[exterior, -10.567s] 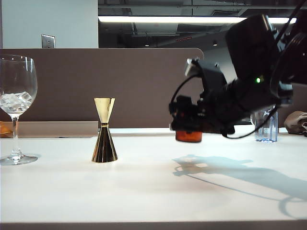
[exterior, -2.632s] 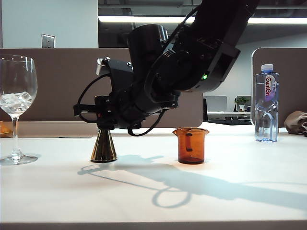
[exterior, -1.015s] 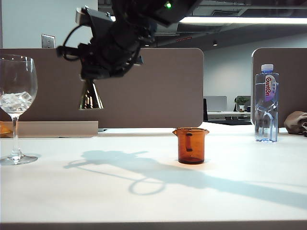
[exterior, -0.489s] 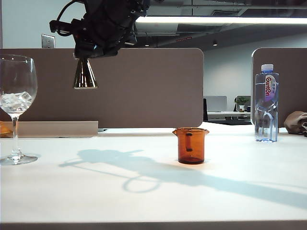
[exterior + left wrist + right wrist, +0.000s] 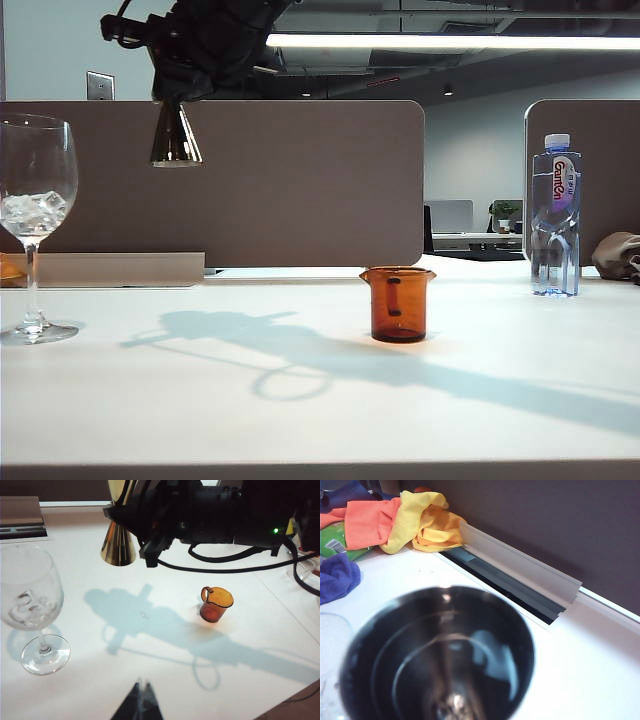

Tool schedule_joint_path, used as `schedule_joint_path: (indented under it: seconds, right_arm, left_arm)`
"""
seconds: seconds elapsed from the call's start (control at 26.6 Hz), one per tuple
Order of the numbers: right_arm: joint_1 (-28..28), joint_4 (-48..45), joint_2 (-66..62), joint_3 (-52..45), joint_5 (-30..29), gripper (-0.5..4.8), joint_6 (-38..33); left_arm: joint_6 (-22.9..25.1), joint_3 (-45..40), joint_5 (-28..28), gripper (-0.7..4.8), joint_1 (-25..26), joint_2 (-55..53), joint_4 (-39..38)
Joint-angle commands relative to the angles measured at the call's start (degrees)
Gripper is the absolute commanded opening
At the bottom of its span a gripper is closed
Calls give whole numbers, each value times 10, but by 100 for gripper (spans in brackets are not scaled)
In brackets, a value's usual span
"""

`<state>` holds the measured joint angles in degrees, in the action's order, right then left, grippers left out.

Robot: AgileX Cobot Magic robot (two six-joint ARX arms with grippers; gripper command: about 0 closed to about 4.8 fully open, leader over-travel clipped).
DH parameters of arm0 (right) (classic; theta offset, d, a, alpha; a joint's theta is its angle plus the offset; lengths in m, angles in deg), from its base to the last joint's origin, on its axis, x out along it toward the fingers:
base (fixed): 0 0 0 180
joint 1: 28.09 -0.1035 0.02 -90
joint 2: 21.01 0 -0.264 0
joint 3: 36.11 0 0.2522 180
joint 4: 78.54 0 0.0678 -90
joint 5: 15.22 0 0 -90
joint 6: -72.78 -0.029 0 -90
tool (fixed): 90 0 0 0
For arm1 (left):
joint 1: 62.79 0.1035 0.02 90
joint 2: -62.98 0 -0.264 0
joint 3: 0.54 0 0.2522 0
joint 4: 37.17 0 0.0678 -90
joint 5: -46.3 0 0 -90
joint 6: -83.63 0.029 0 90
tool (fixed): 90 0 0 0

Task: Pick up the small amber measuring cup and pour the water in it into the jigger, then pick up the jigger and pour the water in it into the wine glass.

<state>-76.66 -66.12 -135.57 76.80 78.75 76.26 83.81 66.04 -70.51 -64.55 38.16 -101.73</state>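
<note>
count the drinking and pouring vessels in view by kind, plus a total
wine glass: 1
jigger, shut in the right tool above the table: 1
small amber measuring cup: 1
plastic water bottle: 1
total: 4

One wine glass (image 5: pixel 32 225) stands on the tabletop (image 5: pixel 320 400). There is one gold jigger (image 5: pixel 175 135), one small amber measuring cup (image 5: pixel 398 303) and one plastic water bottle (image 5: pixel 556 215). Several cloths (image 5: pixel 395 520) lie bunched together: one orange, one yellow, one purple. Two grippers are present: the right gripper (image 5: pixel 180 85) and the left gripper (image 5: pixel 140 700).
</note>
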Motion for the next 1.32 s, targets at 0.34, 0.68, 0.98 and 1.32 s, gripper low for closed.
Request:
schedule_joint_path:
  seconds: [0.34, 0.68, 0.98, 1.32]
  right_arm:
    - [-24, -6, 6, 4, 2, -1, 11]
    - [-27, -6, 4, 4, 2, -1, 13]
    - [-27, -6, -3, 4, -1, -1, 13]
    - [-27, -6, -12, 4, -3, -1, 14]
  left_arm:
    - [0, 2, -2, -2, 0, 0, 7]
    - [0, 2, -2, -2, 0, 0, 7]
    - [0, 2, -2, -2, 0, 0, 7]
    - [0, 2, -2, -2, 0, 0, 7]
